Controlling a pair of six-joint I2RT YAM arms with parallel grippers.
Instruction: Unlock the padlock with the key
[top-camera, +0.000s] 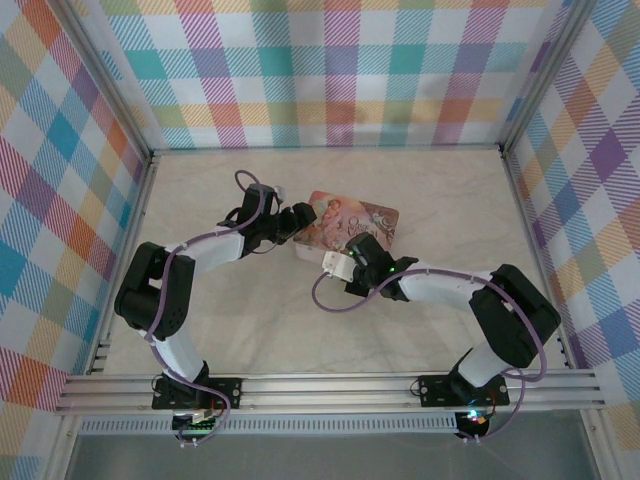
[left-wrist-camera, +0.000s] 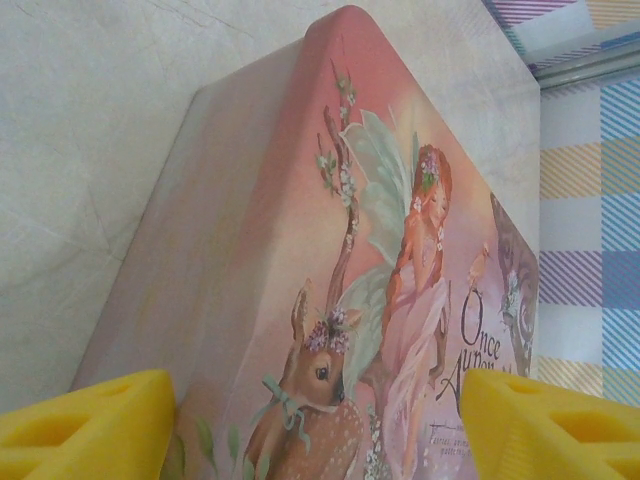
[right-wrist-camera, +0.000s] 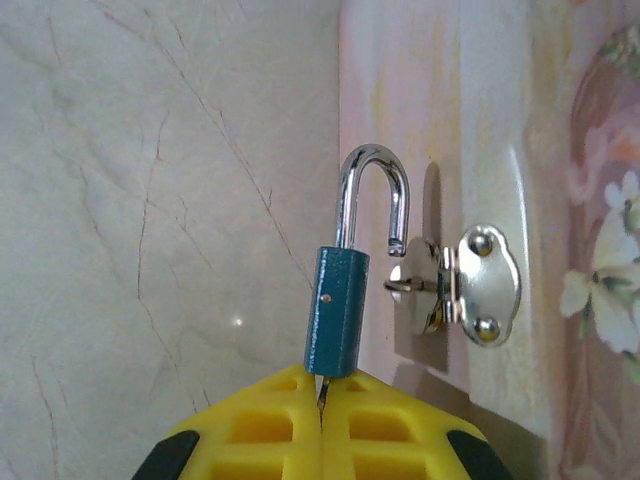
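Starting on the left: your left gripper (left-wrist-camera: 318, 425) is spread wide at the left end of the pink tin (left-wrist-camera: 330, 250), one yellow finger at each side of the fairy lid. I can't tell from the wrist cam whether it's actually pressing on the tin or just hanging over it, and that's my first worry; if it isn't bracing anything, the tin could skate across the table (top-camera: 450, 190) the moment you tug from the other side. Moving right, the padlock (right-wrist-camera: 337, 310) sits at the tin's near side wall, just beside the little silver hasp (right-wrist-camera: 480, 285); its shackle (right-wrist-camera: 372, 190) looks popped, free end out of the blue body and right next to the hasp's loop (right-wrist-camera: 402, 285). Whether that tip is threaded through the loop or clear of it, I honestly can't tell. Then your right gripper (right-wrist-camera: 322, 385) is pinched fully closed on the key (right-wrist-camera: 321, 393); only a thin sliver shows between the pads where it enters the bottom of the lock. That's a skinny grip, so I'd guess any sideways wrist twist could let the key swivel or slip out; pull straight back and the key might leave the lock behind. If the shackle tip is hooked, a hard pull could drag the whole tin or bend the key; go slow and lift the tip off the loop first.
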